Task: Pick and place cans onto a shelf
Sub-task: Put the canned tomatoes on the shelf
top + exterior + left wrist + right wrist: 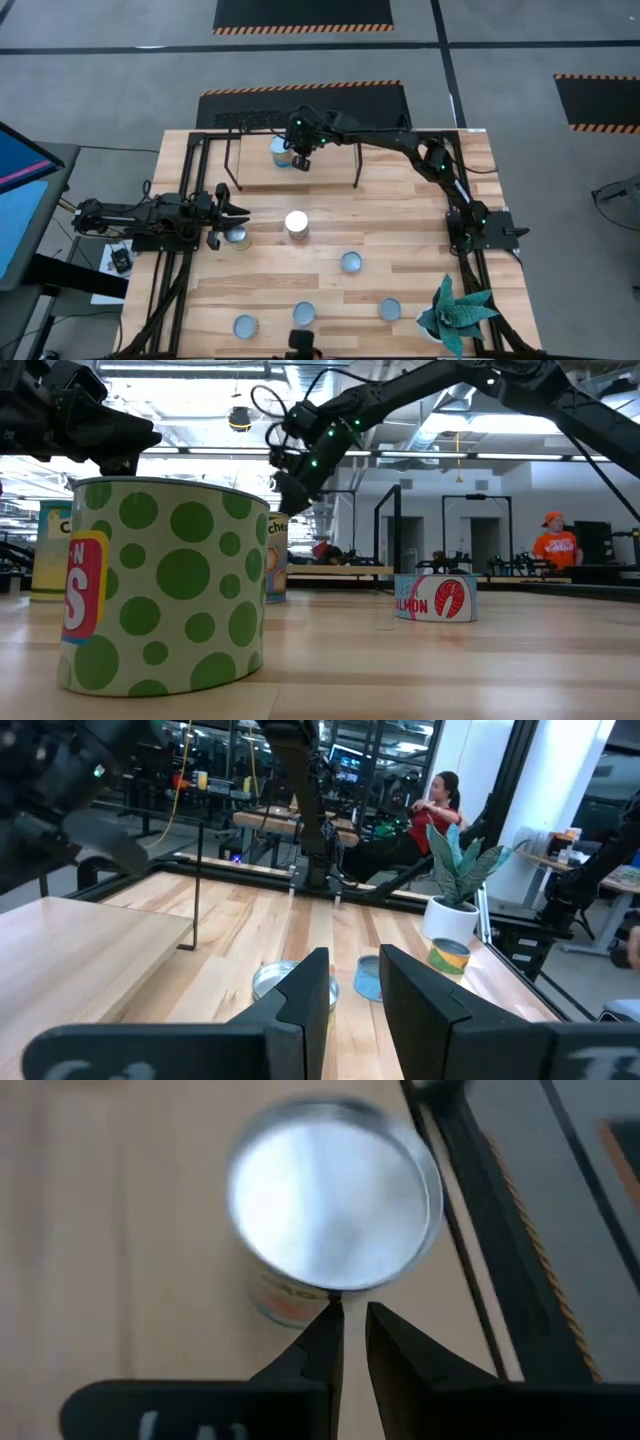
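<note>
The right gripper (301, 160) hung over the light-wood shelf (330, 168) at the table's far side, its fingers drawn to a narrow gap and empty, just beside a silver-topped can (281, 152) standing on the shelf near its left end. From the wrist view that can (335, 1205) sat just past the fingertips, apart from them. The left gripper (238, 213) waited raised at the table's left edge, fingers parted moderately, holding nothing, a can (237, 238) close beside it. Another can (296, 224) stood mid-table, and four more lay scattered nearer the front, by a potted plant (455, 310).
</note>
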Controlling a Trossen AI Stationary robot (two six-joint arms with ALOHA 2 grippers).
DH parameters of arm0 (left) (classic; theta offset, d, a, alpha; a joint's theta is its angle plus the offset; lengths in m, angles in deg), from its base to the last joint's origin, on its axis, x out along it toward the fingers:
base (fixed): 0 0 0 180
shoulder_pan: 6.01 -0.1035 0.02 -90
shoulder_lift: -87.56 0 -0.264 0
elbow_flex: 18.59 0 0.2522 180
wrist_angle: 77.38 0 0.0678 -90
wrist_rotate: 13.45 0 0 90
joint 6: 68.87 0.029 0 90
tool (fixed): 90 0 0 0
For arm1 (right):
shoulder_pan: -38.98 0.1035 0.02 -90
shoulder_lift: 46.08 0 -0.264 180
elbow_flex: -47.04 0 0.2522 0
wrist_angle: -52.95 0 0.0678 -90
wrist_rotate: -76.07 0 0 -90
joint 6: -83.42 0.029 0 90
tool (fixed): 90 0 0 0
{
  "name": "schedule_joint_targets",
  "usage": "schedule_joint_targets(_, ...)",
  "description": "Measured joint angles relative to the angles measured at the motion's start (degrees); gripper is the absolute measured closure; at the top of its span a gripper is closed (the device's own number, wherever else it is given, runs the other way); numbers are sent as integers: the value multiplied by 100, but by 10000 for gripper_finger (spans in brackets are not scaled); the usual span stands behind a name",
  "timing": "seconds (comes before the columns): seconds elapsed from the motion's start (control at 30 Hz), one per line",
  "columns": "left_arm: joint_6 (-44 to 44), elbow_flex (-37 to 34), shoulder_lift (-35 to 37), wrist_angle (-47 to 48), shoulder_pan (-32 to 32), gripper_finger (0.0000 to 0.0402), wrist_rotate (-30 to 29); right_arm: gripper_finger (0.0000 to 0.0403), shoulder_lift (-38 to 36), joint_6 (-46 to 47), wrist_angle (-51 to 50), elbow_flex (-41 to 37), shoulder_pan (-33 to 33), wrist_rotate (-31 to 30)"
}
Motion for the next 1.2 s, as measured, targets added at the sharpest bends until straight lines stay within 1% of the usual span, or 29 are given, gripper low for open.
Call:
schedule_joint_targets(0.17, 0, 0, 0, 0, 1, 320, 0, 333, -25, -8, 41, 2, 109, 947)
schedule_joint_targets(0.23, 2, 1, 0, 0, 2, 320, 0, 333, -69, 25, -135, 9, 168, 1098)
schedule_joint_targets(0.33, 2, 1, 1, 0, 0, 320, -6, 333, -202, 78, -772, 226, 305, 1141)
schedule_joint_targets(0.4, 4, 0, -1, -7, 2, 320, -95, 333, -403, 54, -1465, 383, 415, 1143)
schedule_joint_targets(0.5, 65, 2, -1, -129, 0, 320, -472, 333, -704, -59, -2280, 611, 613, 1121)
schedule_joint_targets(0.57, 204, 6, -27, -448, 0, 320, -804, 333, -977, -55, -2969, 645, 756, 1034)
schedule_joint_targets(0.63, 339, 21, -45, -765, 1, 320, -1351, 333, -1275, 81, -3452, 645, 863, 954)
schedule_joint_targets(0.7, 519, 23, -114, -1380, -1, 320, -2048, 333, -1570, 335, -4104, 647, 953, 880)
schedule_joint_targets(0.77, 1080, 26, -144, -1909, -7, 320, -2479, 333, -1855, 616, -4653, 648, 1036, 834)
schedule_joint_targets(0.83, 1760, 35, -256, -2625, -7, 320, -2537, 333, -2106, 857, -5175, 648, 1148, 829)
schedule_joint_targets(0.9, 2369, 37, -364, -3253, -7, 320, -2419, 333, -2334, 1089, -5509, 586, 1300, 806)
schedule_joint_targets(0.97, 2888, 39, -536, -3826, -7, 320, -2200, 333, -2621, 1333, -5516, 401, 1469, 720)
schedule_joint_targets(1.03, 3131, 69, -762, -4196, -12, 320, -2177, 333, -2920, 1474, -5528, 202, 1649, 613)
schedule_joint_targets(1.13, 3169, 391, -1174, -3864, -133, 320, -2609, 333, -3372, 1636, -5530, -179, 1962, 269)
schedule_joint_targets(1.2, 3111, 774, -1563, -3271, -296, 320, -2879, 333, -3622, 1834, -5422, -486, 2186, -82)
